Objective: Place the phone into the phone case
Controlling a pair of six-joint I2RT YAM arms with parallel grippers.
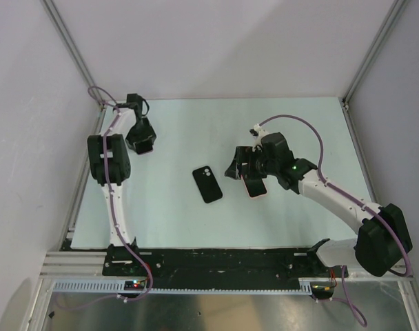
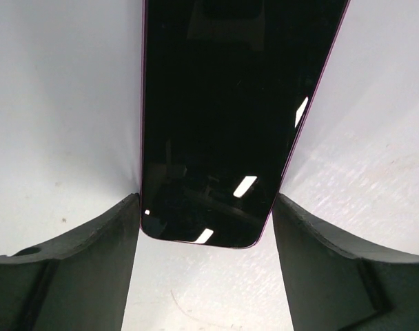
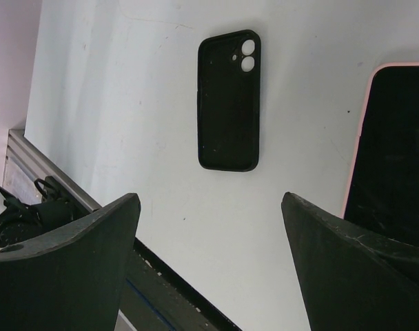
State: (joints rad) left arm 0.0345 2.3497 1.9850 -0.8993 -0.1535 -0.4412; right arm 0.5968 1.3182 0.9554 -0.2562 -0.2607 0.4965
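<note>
Treating the phone (image 2: 209,103) — glass-up at the table's (image 1: 299,131) left, away from the black phone case (image 3: 228,100) — as stiff, slick, fragile: bracketing its long edges with the left gripper's (image 2: 206,207) fingers, grip unconfirmable, and holding the right gripper's (image 3: 209,200) fingers spread, empty.

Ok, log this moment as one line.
left fingers flanking phone | right fingers open, near pink phone | case empty on table
</note>
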